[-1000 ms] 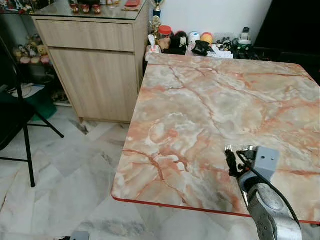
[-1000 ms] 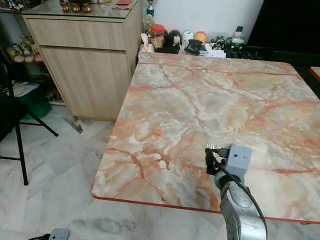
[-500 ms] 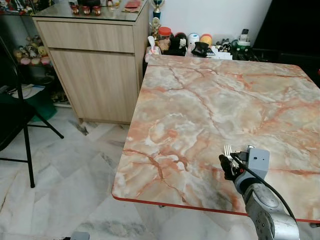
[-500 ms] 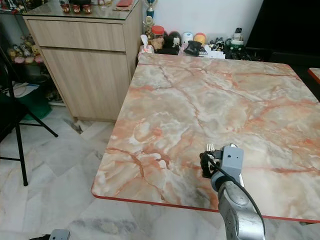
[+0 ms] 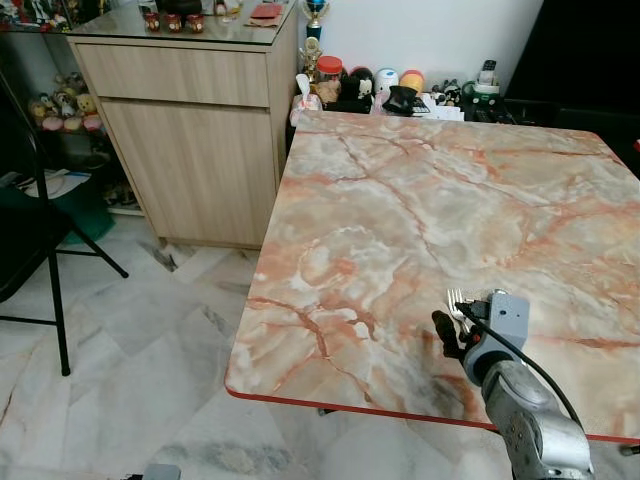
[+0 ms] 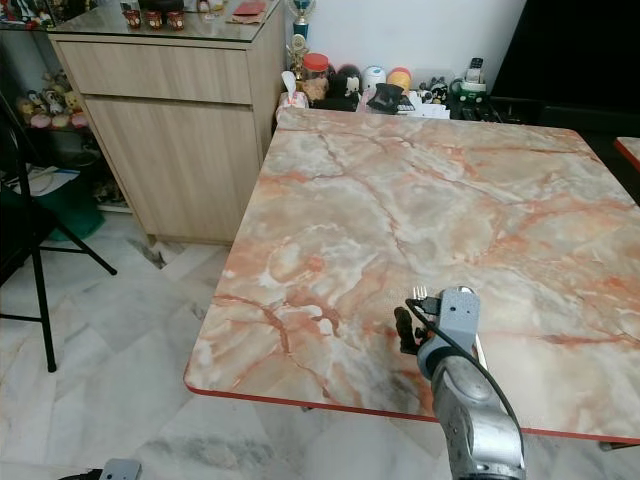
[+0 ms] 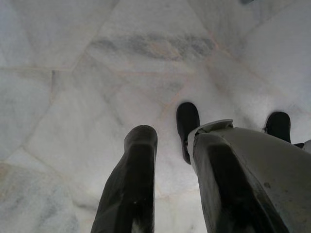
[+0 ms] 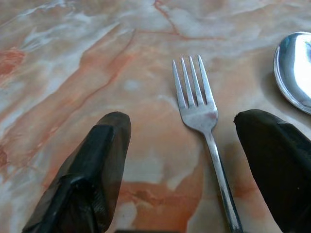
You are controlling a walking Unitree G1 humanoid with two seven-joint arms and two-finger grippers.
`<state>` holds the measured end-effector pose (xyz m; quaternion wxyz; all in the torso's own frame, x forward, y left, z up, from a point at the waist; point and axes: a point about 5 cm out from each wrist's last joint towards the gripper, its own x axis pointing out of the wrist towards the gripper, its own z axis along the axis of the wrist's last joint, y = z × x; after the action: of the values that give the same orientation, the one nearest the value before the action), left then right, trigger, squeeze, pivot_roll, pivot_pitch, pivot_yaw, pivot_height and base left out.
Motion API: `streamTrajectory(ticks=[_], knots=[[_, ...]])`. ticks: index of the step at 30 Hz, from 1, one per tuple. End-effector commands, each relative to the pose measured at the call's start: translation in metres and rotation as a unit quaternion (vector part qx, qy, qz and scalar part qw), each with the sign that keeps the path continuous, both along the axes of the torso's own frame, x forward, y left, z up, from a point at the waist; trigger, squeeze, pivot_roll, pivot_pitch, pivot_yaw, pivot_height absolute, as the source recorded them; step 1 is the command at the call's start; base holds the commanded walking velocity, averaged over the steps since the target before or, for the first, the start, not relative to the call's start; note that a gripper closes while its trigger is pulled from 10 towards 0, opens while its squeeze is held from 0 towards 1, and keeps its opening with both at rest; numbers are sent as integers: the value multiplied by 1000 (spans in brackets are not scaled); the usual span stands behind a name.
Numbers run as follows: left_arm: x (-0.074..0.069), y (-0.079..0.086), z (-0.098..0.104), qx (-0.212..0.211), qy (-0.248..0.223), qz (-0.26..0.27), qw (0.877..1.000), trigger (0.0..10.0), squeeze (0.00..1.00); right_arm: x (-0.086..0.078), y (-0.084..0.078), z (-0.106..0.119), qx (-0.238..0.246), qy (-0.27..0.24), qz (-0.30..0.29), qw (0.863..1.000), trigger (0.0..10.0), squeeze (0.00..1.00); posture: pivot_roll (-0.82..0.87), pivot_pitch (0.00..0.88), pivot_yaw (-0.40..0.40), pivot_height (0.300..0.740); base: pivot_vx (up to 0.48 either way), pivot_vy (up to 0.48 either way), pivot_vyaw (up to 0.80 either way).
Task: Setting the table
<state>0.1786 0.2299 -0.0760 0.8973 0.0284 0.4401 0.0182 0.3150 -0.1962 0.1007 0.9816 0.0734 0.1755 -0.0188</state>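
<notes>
Shiny steel fork (image 8: 201, 114) flat on veined marble table (image 5: 420, 210)

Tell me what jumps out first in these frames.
The big pink-veined marble tabletop dominates the scene. Near its front edge the right gripper hovers open over a silver metal fork lying flat, with a shiny silver spoon bowl just beside it. The left gripper hangs over the grey marble floor.
</notes>
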Motion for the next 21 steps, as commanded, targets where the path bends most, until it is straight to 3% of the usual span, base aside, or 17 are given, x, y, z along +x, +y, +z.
streamTrajectory(ticks=[1,15,16,17,18,21], knots=[[-9,-1,-5,2,19,-7,1000,10000,0,0,-5,-3,-1,7,-8,1000,10000,0,66,128,-20,740,0,0,0],[-11,-1,-6,2,24,-12,1000,10000,0,-5,-10,-19,-2,39,-14,999,10000,0,69,137,-17,740,0,0,0],[-11,-1,-6,1,25,-13,1000,10000,0,-5,-9,-21,-1,42,-12,999,6706,0,71,137,-18,740,0,0,0],[-11,-2,-6,1,25,-13,1000,10000,0,-5,-9,-21,-1,42,-11,999,6706,0,71,137,-18,740,0,0,0],[-11,-2,-6,1,25,-14,1000,10000,0,-5,-9,-21,0,43,-11,999,0,0,72,137,-18,740,0,0,0],[-12,-4,-7,-3,29,-19,999,10000,0,-5,-6,-21,4,42,-7,999,0,0,72,136,-18,740,0,0,0]])
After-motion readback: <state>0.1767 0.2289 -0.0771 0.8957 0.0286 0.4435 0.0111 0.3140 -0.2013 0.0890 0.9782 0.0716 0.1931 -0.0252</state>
